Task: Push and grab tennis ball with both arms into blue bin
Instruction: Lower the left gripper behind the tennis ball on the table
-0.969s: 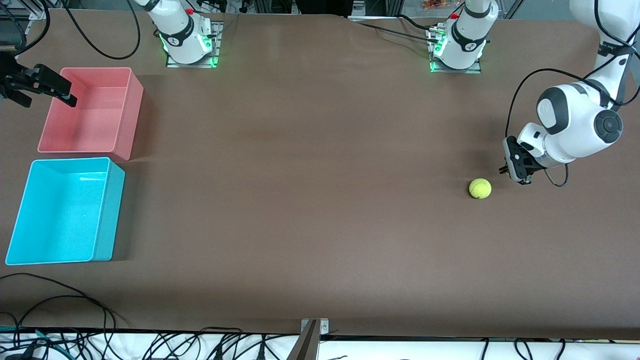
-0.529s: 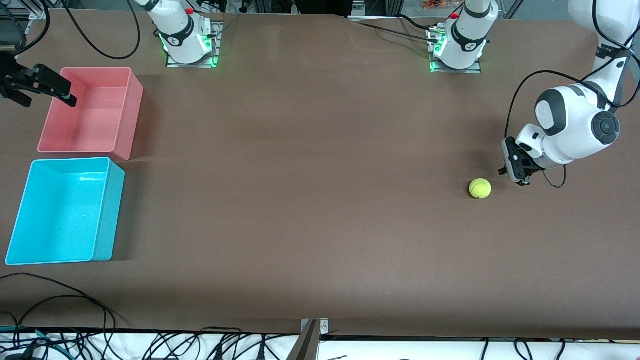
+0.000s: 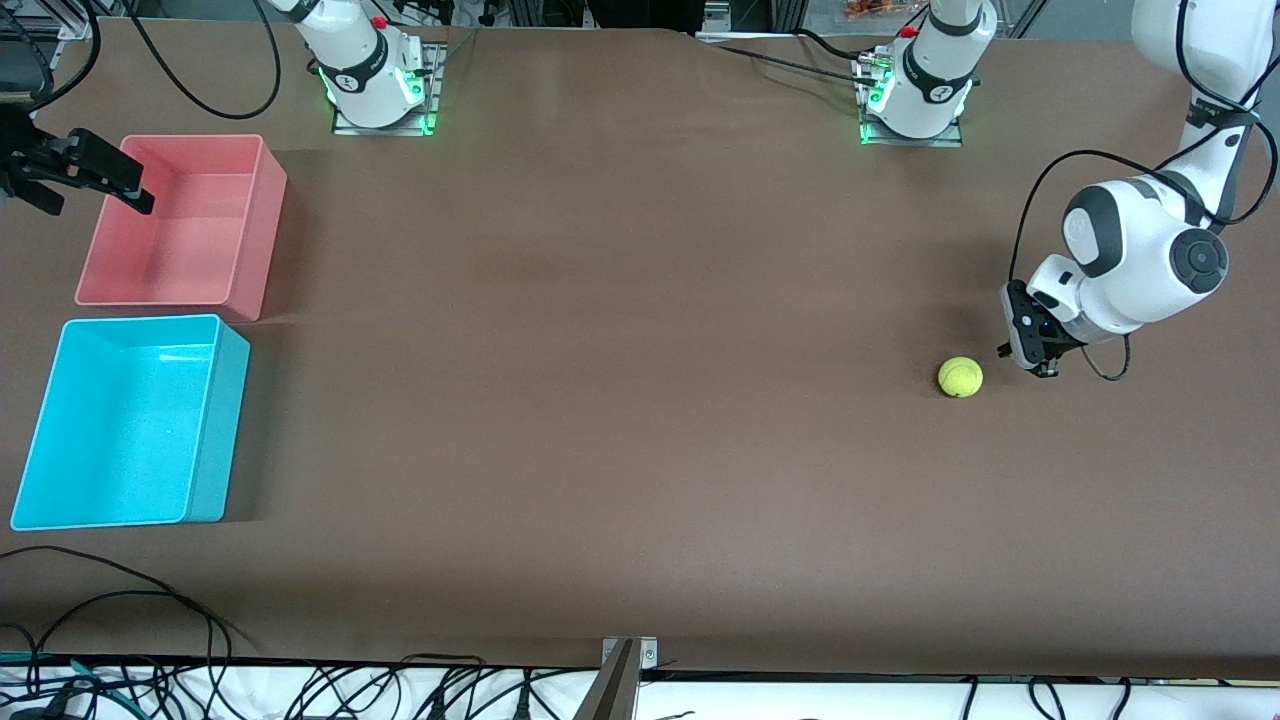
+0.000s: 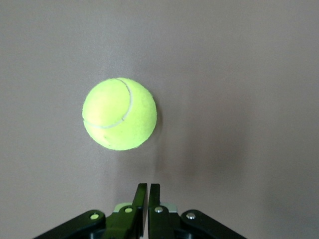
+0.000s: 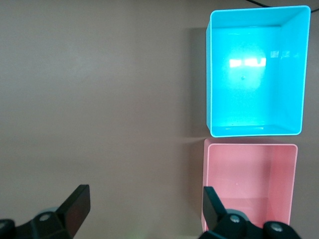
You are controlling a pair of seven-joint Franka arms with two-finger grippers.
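1. Jaws of the left gripper were pressed together on nothing, while those of the right gripper stood spread wide, equally empty.
2. Over the last second the left gripper had crept a little closer to the tennis ball, yet a gap remained and the ball had not moved.
3. That ball lay on the brown table toward the left arm's end, well apart from the blue bin at the right arm's end.
4. Seen from the left wrist, the ball sat just ahead of the closed fingertips, so the push looked imminent but not begun.
5. Meanwhile the right gripper waited over the pink bin, unchanged.
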